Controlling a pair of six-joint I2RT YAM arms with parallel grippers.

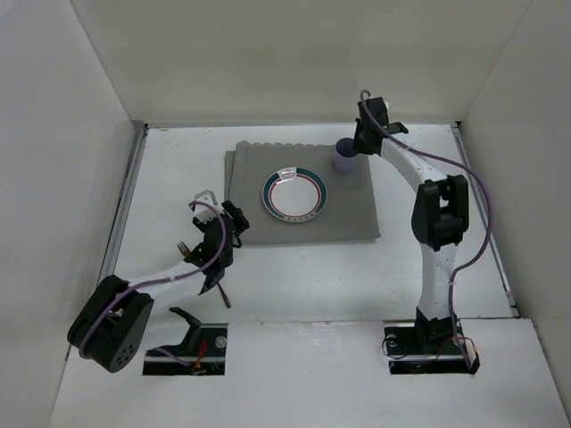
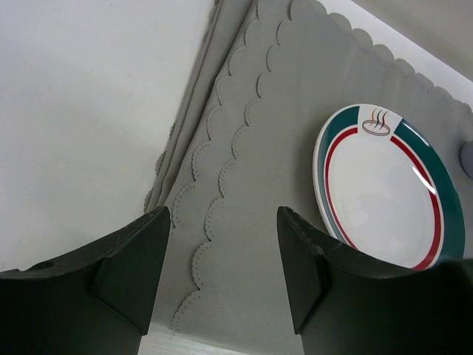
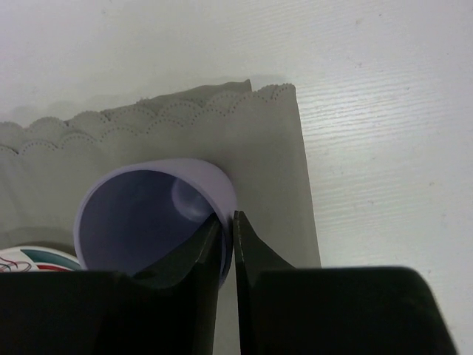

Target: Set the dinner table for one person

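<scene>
The left arm (image 1: 165, 281) lies low in the lower left of the overhead frame. Its heavy shoulder joint sits near the corner and its forearm slants up and right toward the middle. Its tool (image 2: 224, 222) is tipped downward with both dark fingers parted and nothing between them. From above, those fingers are hard to pick out among the cabling.

The right arm (image 1: 434, 267) stands taller at the lower right. It rises straight up the frame to a black elbow, then bends up and left. Its tool (image 3: 228, 222) points down with the fingers (image 3: 255, 255) drawn almost together. One finger is inside the rim of a cup (image 3: 140, 214) and one is outside, with its wall between them.
</scene>
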